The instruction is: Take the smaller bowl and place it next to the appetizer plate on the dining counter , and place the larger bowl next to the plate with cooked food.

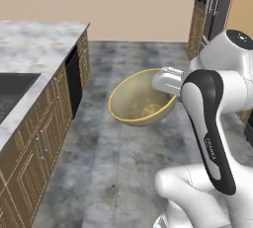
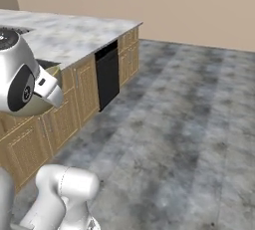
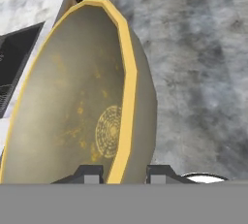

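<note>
Even, flat rendered light on all my feeds, with no glare.

I see soft, slightly blurry textures on the grey floor (image 2: 189, 124) and the marble counter (image 1: 34, 44). Shadows are faint, with only mild shading inside the larger bowl (image 3: 82, 102). The robot's white arm (image 1: 217, 123) shows gentle highlights, and I notice no edge distortion.

1. One larger bowl (image 1: 140, 98), olive-tan with a yellow rim and a speckled inside.
2. Two dark fingers (image 3: 87, 173), one on each side of the bowl's rim in the hand view.
3. One marble-topped bench (image 2: 69, 37) over wooden cabinets.
4. One black dishwasher front (image 2: 107, 74) set among the cabinets.
5. One dark sink basin (image 1: 12, 91) sunk in the marble top.
</note>
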Robot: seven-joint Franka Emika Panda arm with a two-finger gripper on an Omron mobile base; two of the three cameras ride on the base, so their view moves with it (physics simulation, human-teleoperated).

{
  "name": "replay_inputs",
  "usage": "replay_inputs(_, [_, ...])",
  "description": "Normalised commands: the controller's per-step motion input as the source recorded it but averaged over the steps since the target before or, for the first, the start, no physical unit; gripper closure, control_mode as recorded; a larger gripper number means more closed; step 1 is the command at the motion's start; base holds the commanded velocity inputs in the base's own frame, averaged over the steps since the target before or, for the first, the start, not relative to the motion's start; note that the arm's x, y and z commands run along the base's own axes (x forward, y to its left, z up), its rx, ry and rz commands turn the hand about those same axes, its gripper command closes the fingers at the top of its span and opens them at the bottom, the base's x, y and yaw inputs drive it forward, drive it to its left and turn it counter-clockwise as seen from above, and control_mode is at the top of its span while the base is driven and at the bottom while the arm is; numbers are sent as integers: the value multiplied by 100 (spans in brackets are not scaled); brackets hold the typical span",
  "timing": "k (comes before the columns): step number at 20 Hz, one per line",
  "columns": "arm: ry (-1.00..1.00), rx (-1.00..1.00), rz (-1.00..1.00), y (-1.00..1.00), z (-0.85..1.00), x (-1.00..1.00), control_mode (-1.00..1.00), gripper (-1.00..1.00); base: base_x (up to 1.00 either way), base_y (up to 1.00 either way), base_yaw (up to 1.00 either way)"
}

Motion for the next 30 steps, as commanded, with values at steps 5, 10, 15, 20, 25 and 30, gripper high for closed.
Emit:
replay_inputs(5, [0,0,0,0,0,0,100,100,100,-22,-1])
replay_inputs(10, [0,0,0,0,0,0,100,100,100,-52,0])
replay_inputs(15, [0,0,0,0,0,0,100,100,100,-57,0])
replay_inputs(20, [0,0,0,0,0,0,100,100,100,-35,0])
replay_inputs(25, [0,0,0,0,0,0,100,100,100,-19,0])
replay_inputs(30, [0,0,0,0,0,0,100,100,100,0,-27])
